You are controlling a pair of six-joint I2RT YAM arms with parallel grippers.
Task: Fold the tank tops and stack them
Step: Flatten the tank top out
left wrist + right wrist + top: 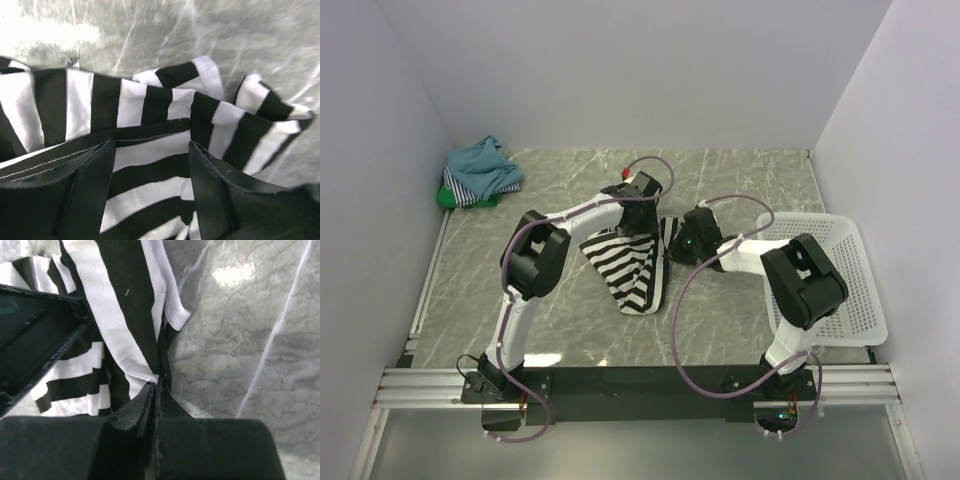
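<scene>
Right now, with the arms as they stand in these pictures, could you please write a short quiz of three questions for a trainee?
1. True or false: the right gripper is shut on the striped tank top.
2. Where on the table does the pile of other tank tops lie? A. at the far left corner; B. at the far right corner; C. at the near edge, between the arm bases.
3. Fill the gap: the left gripper, over the striped tank top, is ___ (open or shut).

Key: 1 true; 2 A; 3 open.
</scene>
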